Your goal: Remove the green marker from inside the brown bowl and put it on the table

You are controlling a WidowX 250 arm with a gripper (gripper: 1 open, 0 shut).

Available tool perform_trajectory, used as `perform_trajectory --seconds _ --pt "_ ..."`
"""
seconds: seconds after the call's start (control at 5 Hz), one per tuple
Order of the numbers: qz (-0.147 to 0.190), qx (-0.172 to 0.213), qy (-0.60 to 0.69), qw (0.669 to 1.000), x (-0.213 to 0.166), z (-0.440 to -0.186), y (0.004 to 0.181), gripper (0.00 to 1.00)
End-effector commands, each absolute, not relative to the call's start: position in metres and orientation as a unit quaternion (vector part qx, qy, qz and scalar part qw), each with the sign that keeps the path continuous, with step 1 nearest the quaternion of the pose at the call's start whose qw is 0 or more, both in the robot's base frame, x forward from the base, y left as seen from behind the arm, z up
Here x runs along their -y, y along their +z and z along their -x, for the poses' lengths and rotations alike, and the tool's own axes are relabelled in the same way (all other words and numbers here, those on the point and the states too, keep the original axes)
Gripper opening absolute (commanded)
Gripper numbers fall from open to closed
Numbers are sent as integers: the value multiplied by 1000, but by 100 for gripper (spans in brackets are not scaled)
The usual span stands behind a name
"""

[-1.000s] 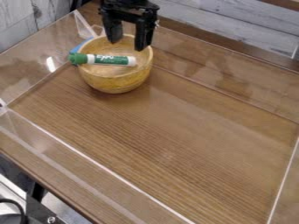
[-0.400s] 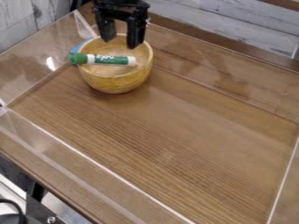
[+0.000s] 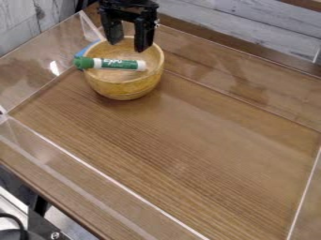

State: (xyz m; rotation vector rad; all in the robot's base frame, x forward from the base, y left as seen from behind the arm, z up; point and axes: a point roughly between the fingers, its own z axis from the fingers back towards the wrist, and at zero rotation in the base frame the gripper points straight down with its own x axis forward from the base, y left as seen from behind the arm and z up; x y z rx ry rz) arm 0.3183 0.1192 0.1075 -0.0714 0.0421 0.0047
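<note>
The brown bowl (image 3: 124,82) stands on the table (image 3: 189,150) near its far left corner. The green marker (image 3: 108,63) lies across the bowl's rim, with its green cap to the left and its white barrel pointing right. My gripper (image 3: 129,39) hangs pointing down just above the back of the bowl, a little behind the marker. It is open, and its two black fingers (image 3: 145,34) stand apart with nothing between them.
A clear plastic rim (image 3: 32,136) runs around the table's edges. A pale plank wall (image 3: 251,23) stands behind the table. Bare wood-grain tabletop stretches to the right of the bowl and in front of it.
The gripper has shifted slightly to the left over the bowl since the earliest frame, then held still. The marker and the bowl have not moved.
</note>
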Motion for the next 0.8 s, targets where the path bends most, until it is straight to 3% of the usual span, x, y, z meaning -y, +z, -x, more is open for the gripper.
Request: perform_trajectory --seconds 0.0,0.2,0.6 --pt "26 9 9 1000 -125 -319 129 100" --pt "27 9 10 1000 -125 -317 130 100" --pt "24 10 -1 1000 -133 -320 116 100"
